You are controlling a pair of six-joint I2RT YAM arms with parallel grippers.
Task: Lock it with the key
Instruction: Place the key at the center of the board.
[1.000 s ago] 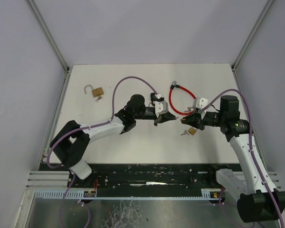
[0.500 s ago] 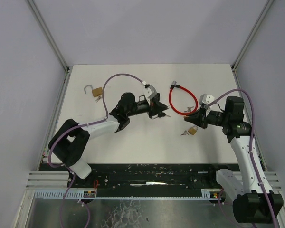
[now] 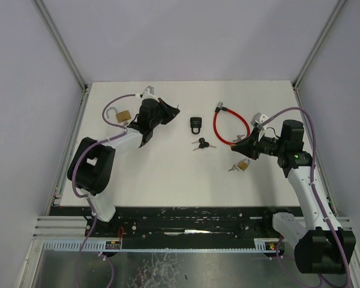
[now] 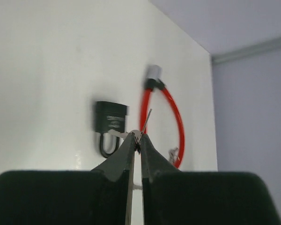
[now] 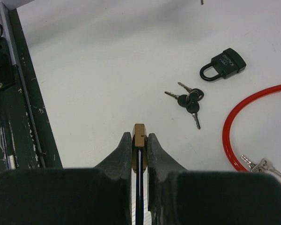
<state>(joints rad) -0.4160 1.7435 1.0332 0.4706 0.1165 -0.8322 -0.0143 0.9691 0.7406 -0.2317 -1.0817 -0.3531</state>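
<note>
Keys (image 5: pixel 189 100) lie ahead of right pincer (image 5: pixel 139 137), well apart.

Lettering on the black padlock (image 5: pixel 228 62) is illegible.

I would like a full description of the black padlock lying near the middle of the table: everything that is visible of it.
The black padlock is small, with a squarish black body bearing pale lettering, too small to read, and a black shackle. Both shackle ends sit in the body, so it appears closed. It lies flat on the white table, with the shackle pointing toward the arms' bases. The black-headed keys lie close by and the red cable lock lies beside it. Nothing touches it.
</note>
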